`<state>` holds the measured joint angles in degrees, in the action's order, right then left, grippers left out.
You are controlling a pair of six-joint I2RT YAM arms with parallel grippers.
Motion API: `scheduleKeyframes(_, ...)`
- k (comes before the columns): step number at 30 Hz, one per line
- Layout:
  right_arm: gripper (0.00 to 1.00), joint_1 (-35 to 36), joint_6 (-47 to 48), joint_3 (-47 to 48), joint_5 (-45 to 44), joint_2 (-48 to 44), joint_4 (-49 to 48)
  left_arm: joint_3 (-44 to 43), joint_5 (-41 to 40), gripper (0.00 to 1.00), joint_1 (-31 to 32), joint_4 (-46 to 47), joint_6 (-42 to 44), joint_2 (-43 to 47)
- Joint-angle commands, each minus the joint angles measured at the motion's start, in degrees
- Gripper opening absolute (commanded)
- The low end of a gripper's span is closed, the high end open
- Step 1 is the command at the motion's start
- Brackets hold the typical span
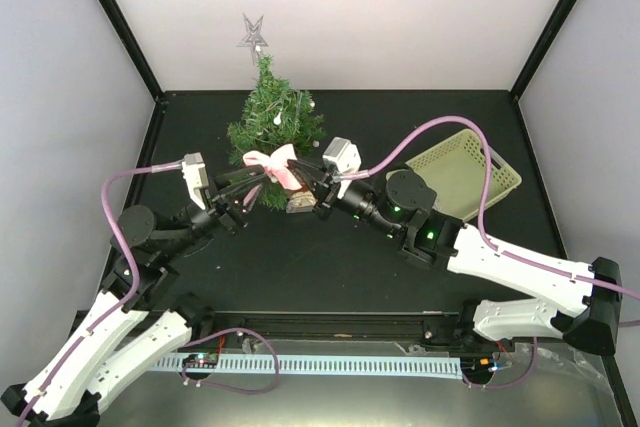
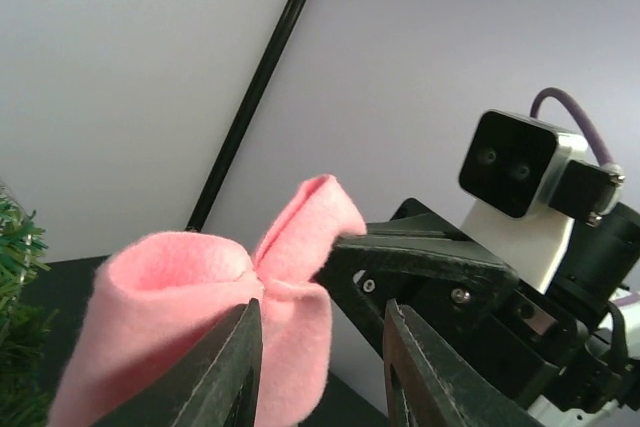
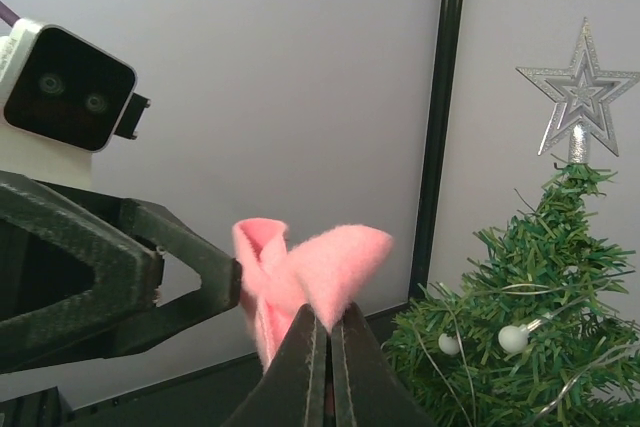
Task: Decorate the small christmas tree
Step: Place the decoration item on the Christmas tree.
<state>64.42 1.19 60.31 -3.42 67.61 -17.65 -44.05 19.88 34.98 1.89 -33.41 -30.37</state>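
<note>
Currently, a pink bow [image 1: 272,162] is pinched in the closed right gripper [image 3: 328,342]; the left gripper [image 2: 322,322] is spread apart around it. The small christmas tree [image 1: 272,117] is set just behind, at the back of the table [image 1: 400,277].

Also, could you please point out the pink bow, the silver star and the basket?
pink bow [image 3: 338,252]: right wrist view, right loop.
silver star [image 3: 580,97]: right wrist view, centre.
basket [image 1: 450,173]: top external view, bare floor.
</note>
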Motion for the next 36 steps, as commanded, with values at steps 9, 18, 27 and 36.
scheduleKeyframes(9,0.01,1.8,-0.3,-0.2,-0.5,0.7,-3.9,-1.0,-4.7,0.44,0.1,-3.7,4.0,-2.1)
scheduleKeyframes(18,0.01,1.9,-0.8,-2.3,0.8,0.1,-4.4,0.2,-3.1,0.40,0.2,-1.0,3.7,-2.9)
scheduleKeyframes(27,0.01,1.9,-1.0,-3.8,3.1,-1.3,-4.2,0.3,0.6,0.32,0.1,0.1,7.4,-4.8)
scheduleKeyframes(36,0.02,1.9,-1.1,-5.4,2.2,-2.2,-4.0,1.2,2.4,0.02,0.2,0.0,11.4,-3.0)
